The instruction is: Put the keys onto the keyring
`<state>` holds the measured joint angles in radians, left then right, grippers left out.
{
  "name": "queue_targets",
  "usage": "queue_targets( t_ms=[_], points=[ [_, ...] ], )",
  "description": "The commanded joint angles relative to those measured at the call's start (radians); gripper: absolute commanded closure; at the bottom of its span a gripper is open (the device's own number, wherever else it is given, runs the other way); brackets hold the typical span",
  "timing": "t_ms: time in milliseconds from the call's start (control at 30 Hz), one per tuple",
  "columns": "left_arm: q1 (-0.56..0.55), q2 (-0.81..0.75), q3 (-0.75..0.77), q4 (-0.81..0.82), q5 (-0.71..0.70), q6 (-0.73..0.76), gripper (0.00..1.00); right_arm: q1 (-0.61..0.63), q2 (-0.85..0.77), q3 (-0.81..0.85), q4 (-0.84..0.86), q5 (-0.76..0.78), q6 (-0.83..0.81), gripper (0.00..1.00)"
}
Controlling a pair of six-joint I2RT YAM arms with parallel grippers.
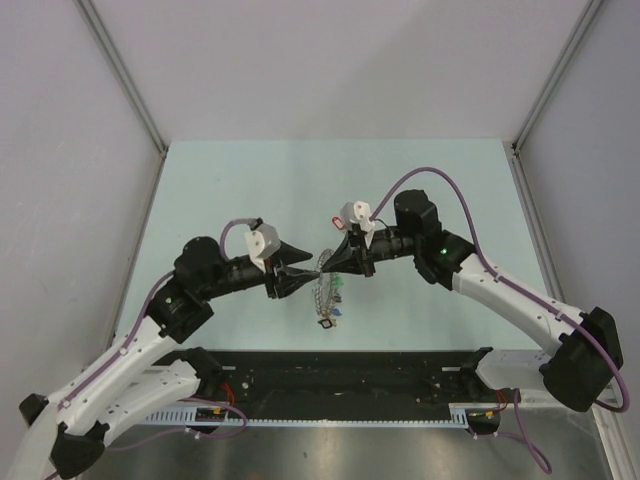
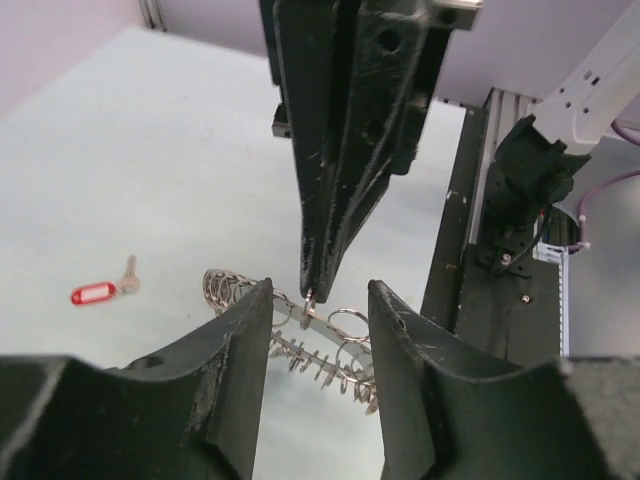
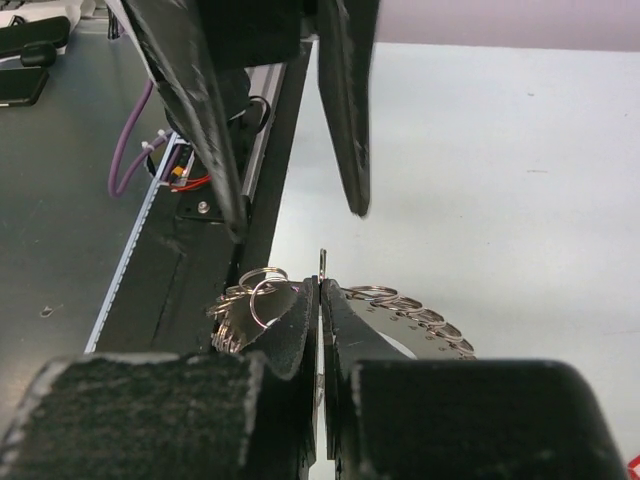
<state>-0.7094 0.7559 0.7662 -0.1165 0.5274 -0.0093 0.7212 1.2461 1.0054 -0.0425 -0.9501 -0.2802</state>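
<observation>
While the scuffed black right pincer point(image 3: 321, 292) pinches the thin grey metal keyring point(image 3: 410, 308), the left pincer point(image 2: 318, 300) stands spread around it; the small silver key with its red oval plastic tag point(image 2: 95, 293) lies apart, beyond the pincers.

The left arm point(image 1: 120, 355) and right arm point(image 1: 510, 295) are wearing white shells over black joints, purple cables point(image 1: 432, 169) looping alongside. White camera blocks point(image 1: 262, 245) are sitting at the wrists. Thin red wires are showing at the arm bases. Black fingers point(image 2: 225, 345) are showing pale scuffs.
</observation>
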Motion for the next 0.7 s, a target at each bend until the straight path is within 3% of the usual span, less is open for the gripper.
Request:
queue_targets(
  t_ms=[0, 300, 667],
  points=[
    [0.001, -0.09, -0.068, 0.167, -0.004, -0.055, 0.5, 0.006, -0.057, 0.004, 0.172, -0.015, 0.044, 1.0],
    [0.005, -0.174, -0.146, 0.255, -0.102, -0.057, 0.52, -0.032, -0.134, -0.166, 0.568, -0.032, 0.272, 1.0],
    [0.005, -0.099, -0.128, 0.247, 0.042, -0.031, 0.55, -0.045, -0.14, -0.248, 0.817, -0.067, 0.418, 1.0]
  ],
)
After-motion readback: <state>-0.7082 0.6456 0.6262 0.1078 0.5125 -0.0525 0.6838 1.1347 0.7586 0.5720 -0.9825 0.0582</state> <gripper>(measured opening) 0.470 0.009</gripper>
